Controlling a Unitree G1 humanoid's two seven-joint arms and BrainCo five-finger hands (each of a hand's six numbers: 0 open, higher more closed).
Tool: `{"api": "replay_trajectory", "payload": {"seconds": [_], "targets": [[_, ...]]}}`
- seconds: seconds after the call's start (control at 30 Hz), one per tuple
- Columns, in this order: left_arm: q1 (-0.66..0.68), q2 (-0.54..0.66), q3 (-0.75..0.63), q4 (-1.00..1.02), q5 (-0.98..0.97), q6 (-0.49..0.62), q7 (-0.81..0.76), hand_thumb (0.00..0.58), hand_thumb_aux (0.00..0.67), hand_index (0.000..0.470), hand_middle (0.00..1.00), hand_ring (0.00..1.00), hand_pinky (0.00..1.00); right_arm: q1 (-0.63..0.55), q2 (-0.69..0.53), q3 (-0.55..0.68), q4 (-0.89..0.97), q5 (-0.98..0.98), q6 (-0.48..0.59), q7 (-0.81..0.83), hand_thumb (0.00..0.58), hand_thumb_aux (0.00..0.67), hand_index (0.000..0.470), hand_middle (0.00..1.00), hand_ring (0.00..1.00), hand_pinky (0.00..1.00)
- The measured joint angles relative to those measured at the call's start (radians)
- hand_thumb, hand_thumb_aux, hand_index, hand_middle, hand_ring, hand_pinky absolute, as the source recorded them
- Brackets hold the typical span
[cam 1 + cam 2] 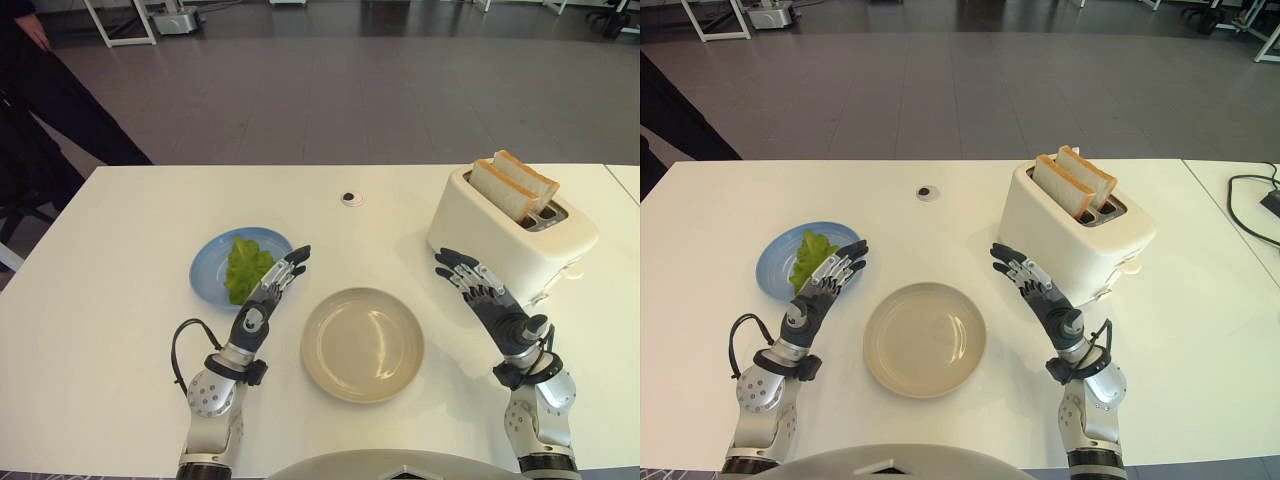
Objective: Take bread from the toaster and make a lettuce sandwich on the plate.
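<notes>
The toaster [500,235] stands at the far right of the table [120,320]. Its front wall rises just beside the right hand [478,290] and bars a straight path that way. The two bread slices [515,185] stick up out of the slots with open air above them, so they can be reached from the top. Between the hands lies the beige plate [362,345], low enough to pass over. The left hand [268,295] hangs at the near right edge of the blue plate [208,265], where the lettuce [245,268] lies low. A small round fitting [350,198] sits farther back, well apart from both plates.
</notes>
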Motion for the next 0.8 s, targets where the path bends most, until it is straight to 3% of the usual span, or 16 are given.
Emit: {"api": "replay_trajectory", "payload": {"seconds": [0.37, 0.47, 0.53, 0.57, 0.63, 0.77, 0.8], "targets": [[0.001, 0.000, 0.000, -0.001, 0.000, 0.000, 0.000, 0.000, 0.000, 0.000, 0.00, 0.00, 0.00, -0.001, -0.021, 0.012, -0.054, -0.001, 0.012, -0.045, 0.000, 0.000, 0.000, 0.00, 0.00, 0.00], [0.003, -0.002, -0.003, -0.004, 0.000, 0.000, 0.004, 0.000, 0.000, 0.000, 0.00, 0.00, 0.00, -0.095, -0.145, -0.129, -0.258, -0.083, 0.073, -0.166, 0.000, 0.000, 0.000, 0.00, 0.00, 0.00], [0.004, -0.002, -0.006, -0.005, 0.000, 0.000, 0.006, 0.000, 0.000, 0.000, 0.00, 0.00, 0.00, -0.217, -0.298, -0.244, -0.244, -0.202, 0.131, -0.238, 0.000, 0.000, 0.000, 0.00, 0.00, 0.00], [0.006, -0.006, -0.011, -0.006, 0.004, 0.000, 0.008, 0.000, 0.000, 0.000, 0.00, 0.00, 0.00, -0.330, -0.423, -0.299, -0.163, -0.308, 0.163, -0.291, 0.000, 0.000, 0.000, 0.00, 0.00, 0.00], [0.012, -0.012, -0.022, -0.013, 0.014, 0.000, 0.012, 0.000, 0.000, 0.000, 0.00, 0.00, 0.00, -0.476, -0.559, -0.304, 0.001, -0.455, 0.193, -0.354, 0.000, 0.000, 0.000, 0.00, 0.00, 0.00], [0.021, -0.024, -0.037, -0.035, 0.028, 0.001, 0.028, 0.000, 0.000, 0.000, 0.00, 0.00, 0.00, -0.663, -0.652, -0.103, 0.475, -0.802, 0.174, -0.531, 0.000, 0.000, 0.000, 0.00, 0.00, 0.00], [0.021, -0.025, -0.039, -0.038, 0.030, 0.002, 0.030, 0.000, 0.000, 0.000, 0.00, 0.00, 0.00, -0.700, -0.652, -0.066, 0.578, -0.837, 0.164, -0.571, 0.366, 0.263, 0.184, 0.00, 0.00, 0.00]]}}
